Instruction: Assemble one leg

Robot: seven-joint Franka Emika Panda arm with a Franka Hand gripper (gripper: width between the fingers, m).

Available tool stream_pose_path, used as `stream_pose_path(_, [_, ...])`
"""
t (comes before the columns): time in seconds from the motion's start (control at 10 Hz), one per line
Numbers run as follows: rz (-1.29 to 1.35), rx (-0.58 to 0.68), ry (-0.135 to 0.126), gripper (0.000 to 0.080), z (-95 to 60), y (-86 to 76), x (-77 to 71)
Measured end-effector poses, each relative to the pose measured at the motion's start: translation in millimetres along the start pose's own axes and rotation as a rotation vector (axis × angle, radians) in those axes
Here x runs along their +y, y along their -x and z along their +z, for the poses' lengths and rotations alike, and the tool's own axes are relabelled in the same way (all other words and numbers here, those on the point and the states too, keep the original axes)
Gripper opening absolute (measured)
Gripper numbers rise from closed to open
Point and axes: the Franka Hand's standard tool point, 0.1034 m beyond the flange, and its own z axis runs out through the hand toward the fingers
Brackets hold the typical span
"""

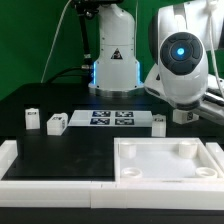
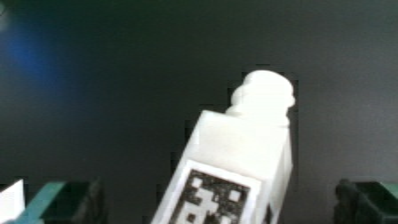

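Observation:
In the wrist view a white block-shaped leg (image 2: 240, 160) with a black-and-white marker on its face lies on the black table, its rounded peg end pointing away from me. My gripper (image 2: 214, 202) is open. Its two dark fingers (image 2: 63, 203) stand wide apart on either side of the leg, with a gap on each side. In the exterior view my gripper (image 1: 184, 114) hangs low at the right, next to a leg (image 1: 158, 124). Two more legs (image 1: 32, 118) (image 1: 56, 122) lie at the left.
The marker board (image 1: 112, 118) lies at mid table. The large white square panel (image 1: 168, 160) with raised rim lies at the front right. A white L-shaped rail (image 1: 40, 168) runs along the front left. The arm's base stands behind.

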Motion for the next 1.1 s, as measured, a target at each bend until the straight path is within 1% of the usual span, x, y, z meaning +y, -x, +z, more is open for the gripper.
stream_pose_path(0.1, [0.003, 0.006, -0.006, 0.0648, -0.7, -3.6, 0.5])
stream_pose_path(0.3, [0.004, 0.006, -0.007, 0.0648, -1.0, -4.0, 0.9])
stream_pose_path(0.4, [0.005, 0.006, -0.007, 0.0515, -1.1, -4.2, 1.1])
stream_pose_path(0.5, [0.005, 0.005, -0.006, 0.0515, -1.0, -3.8, 1.0])
stream_pose_path(0.6, [0.005, 0.001, -0.005, 0.0376, -1.3, -2.8, 0.7])
stream_pose_path(0.7, [0.004, -0.012, -0.002, 0.0297, -2.9, -0.4, 1.0])
stream_pose_path(1.1, [0.004, -0.012, -0.002, 0.0297, -3.0, -0.2, 0.9])
